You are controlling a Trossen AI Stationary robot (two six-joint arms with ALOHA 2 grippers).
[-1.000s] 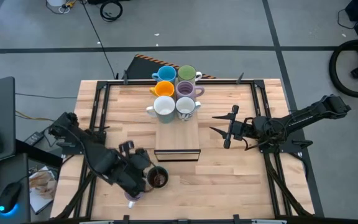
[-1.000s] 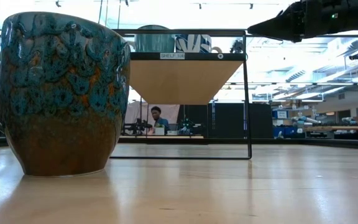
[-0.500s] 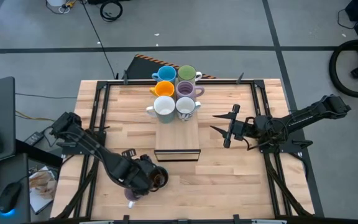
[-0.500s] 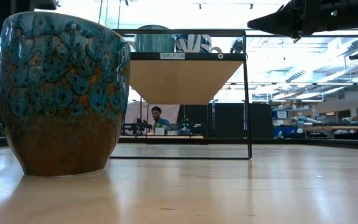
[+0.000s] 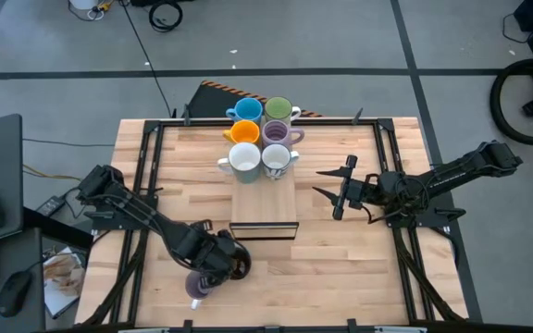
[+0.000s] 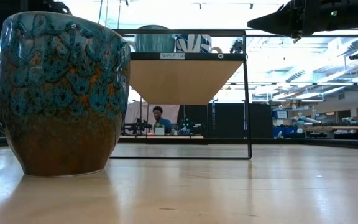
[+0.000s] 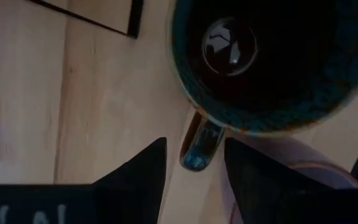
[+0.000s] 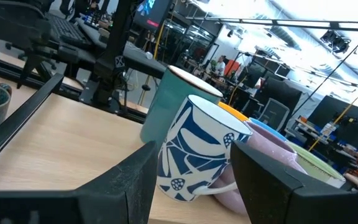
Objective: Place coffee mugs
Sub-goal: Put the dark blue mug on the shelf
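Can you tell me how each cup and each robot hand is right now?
Teal-and-brown glazed ceramic mug: upright on table, left gripper's open fingers flanking its handle.
Six ceramic mugs on the wooden shelf: upright, clustered.
Left gripper: open, above the teal-and-brown mug's handle.
Right gripper: open, empty, beside shelf.

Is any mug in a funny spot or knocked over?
None is tipped. The teal-and-brown mug stands beside a purple mug on the table's front part, below the left gripper, while six mugs cluster on the shelf.
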